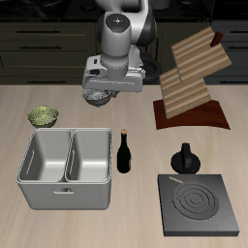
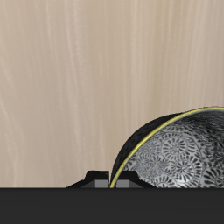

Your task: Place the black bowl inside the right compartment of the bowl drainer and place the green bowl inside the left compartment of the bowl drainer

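Dark speckled black bowl (image 1: 95,97) up off the worktop (image 1: 68,97), hanging right under the pincer (image 1: 97,95), rim gripped at the fingertips; in the wrist view black bowl (image 2: 179,153) fills the area next to the fingertips (image 2: 99,179), yellowish rim edge visible, pale wood below. Pincer closed down on the bowl's rim, fingers close together. Olive green bowl (image 1: 42,116) resting on worktop, off to the side of the pincer and slightly nearer the front edge, well apart. Grey metal bowl drainer (image 1: 66,186) in front of the pincer toward the front edge, both wells bare. Dark bottle (image 1: 124,150) upright just beside the drainer. Black stove plate (image 1: 199,205) and moka pot (image 1: 185,158) farther off. Wooden rack (image 1: 192,77) beside the pincer, apart.
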